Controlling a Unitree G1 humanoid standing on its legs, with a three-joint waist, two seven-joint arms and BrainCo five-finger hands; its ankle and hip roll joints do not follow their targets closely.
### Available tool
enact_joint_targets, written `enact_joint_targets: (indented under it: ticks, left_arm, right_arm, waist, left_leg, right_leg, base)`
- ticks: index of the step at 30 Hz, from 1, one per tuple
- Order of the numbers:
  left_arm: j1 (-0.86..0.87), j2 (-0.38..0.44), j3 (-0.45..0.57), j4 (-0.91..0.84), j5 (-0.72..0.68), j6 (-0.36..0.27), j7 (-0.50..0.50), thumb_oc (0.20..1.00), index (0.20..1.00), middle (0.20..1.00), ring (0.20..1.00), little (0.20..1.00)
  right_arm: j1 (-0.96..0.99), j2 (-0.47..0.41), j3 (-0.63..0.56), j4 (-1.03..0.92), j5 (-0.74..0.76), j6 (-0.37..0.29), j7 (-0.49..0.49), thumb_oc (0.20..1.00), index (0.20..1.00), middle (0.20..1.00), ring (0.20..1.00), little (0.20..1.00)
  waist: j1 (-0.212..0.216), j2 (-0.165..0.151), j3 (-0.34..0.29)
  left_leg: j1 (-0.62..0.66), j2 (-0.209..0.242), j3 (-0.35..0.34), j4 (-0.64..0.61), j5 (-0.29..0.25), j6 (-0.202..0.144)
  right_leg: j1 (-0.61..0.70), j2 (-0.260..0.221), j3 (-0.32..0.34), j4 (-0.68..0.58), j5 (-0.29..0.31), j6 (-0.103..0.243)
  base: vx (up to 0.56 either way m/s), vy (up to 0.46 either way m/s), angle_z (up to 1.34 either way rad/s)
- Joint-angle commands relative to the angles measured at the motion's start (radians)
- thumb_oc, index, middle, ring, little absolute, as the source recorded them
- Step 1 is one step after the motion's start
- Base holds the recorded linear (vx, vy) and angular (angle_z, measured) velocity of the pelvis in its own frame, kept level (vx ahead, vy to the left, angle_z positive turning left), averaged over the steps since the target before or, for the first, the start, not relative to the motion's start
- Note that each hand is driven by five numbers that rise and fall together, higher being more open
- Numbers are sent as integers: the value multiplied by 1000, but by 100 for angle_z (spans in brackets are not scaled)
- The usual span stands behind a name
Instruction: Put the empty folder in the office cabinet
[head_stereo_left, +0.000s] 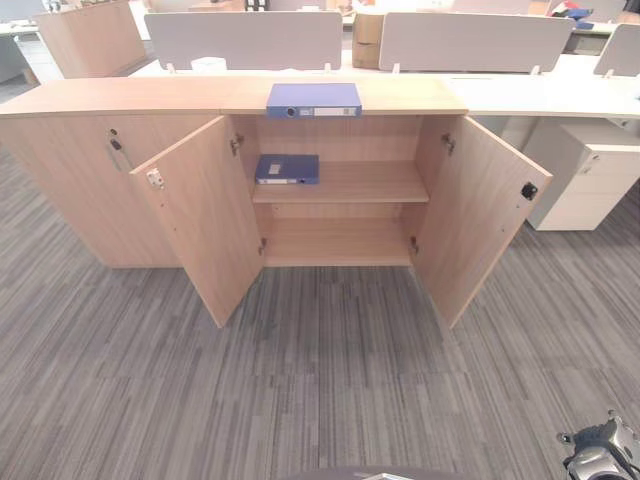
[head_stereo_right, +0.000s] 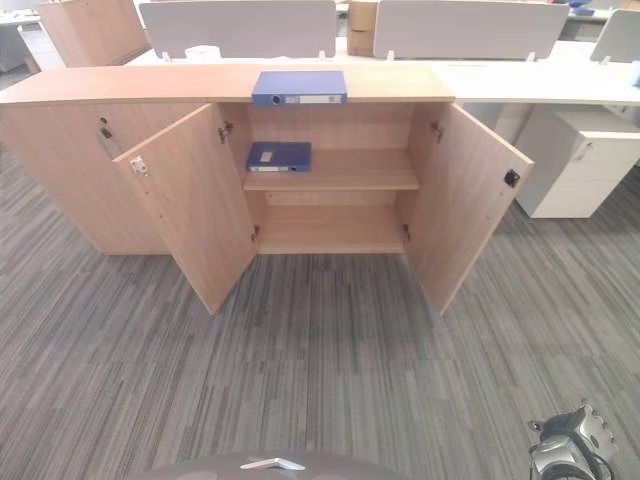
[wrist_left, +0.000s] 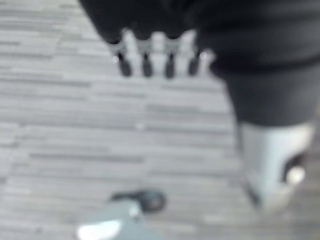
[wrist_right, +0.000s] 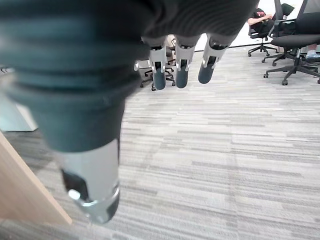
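The floor is grey striped carpet (head_stereo_left: 320, 380) in an open office. A low wooden cabinet (head_stereo_left: 120, 200) runs across the far side, with white desks (head_stereo_left: 560, 95) and grey divider panels (head_stereo_left: 245, 40) behind it. Both doors of the cabinet's middle section stand open: the left door (head_stereo_left: 200, 215) swings out toward the near left, the right door (head_stereo_left: 480, 215) toward the near right. Inside are an upper shelf (head_stereo_left: 360, 185) and a lower shelf (head_stereo_left: 340, 245).

One blue folder (head_stereo_left: 313, 100) lies flat on the cabinet top, at its front edge above the open section. A second blue folder (head_stereo_left: 287, 168) lies flat on the left part of the upper shelf.

The right hand (wrist_right: 182, 65) hangs over bare carpet with its fingers straight and relaxed, holding nothing; black office chairs (wrist_right: 290, 45) stand in the distance beyond it. It also appears at the near right corner of the head views (head_stereo_left: 600, 455). The left hand (wrist_left: 155, 55) hangs over the carpet with fingers extended and empty.
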Motion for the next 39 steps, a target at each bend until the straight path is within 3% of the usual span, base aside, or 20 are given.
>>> enact_joint_targets:
  ticks: [1,7,13,29,36,39]
  left_arm:
    - [-54,0,-2,82,-41,-9,13,1000,1000,1000,1000,1000]
    - [-79,23,-3,112,-24,6,-9,1000,1000,1000,1000,1000]
    - [-82,36,-9,120,-6,15,-37,1000,1000,1000,1000,1000]
    - [-84,46,1,102,-44,13,-46,1000,1000,1000,1000,1000]
    - [-92,46,4,90,-84,5,-43,1000,1000,1000,1000,1000]
    - [-95,55,7,84,-99,1,-49,1000,1000,1000,1000,1000]
  right_arm:
    - [-57,35,54,81,82,-11,33,1000,1000,1000,1000,1000]
    - [-51,176,121,220,221,-15,192,1000,1000,1000,1000,1000]
    - [-45,211,147,272,250,4,282,1000,1000,1000,1000,1000]
    - [-19,205,151,270,219,8,297,1000,1000,1000,1000,1000]
    - [-17,200,156,255,239,-1,293,1000,1000,1000,1000,1000]
    - [-21,193,161,243,247,-9,292,1000,1000,1000,1000,1000]
  waist:
    - [4,8,4]
    - [7,5,-9]
    - [7,7,-4]
    - [9,11,51]
    - [7,17,77]
    - [12,14,101]
  left_leg:
    - [-8,35,47,0,-113,-48]
    - [10,38,48,0,-117,-53]
    - [15,41,39,0,-115,-55]
    - [-27,61,27,0,-90,-66]
    - [-52,91,12,0,-68,-83]
    - [-79,98,20,75,-80,-85]
  right_leg:
    - [42,-70,-64,2,-75,94]
    - [62,-71,-71,2,-86,86]
    - [69,-67,-79,2,-95,80]
    - [26,-56,-111,28,-100,70]
    - [-20,-24,-110,63,-136,43]
    - [-22,-21,-106,85,-156,25]
  base:
    - [0,0,0]
    - [43,-27,-7]
    - [27,-16,1]
    - [7,-49,6]
    - [69,-91,8]
    - [67,-69,8]
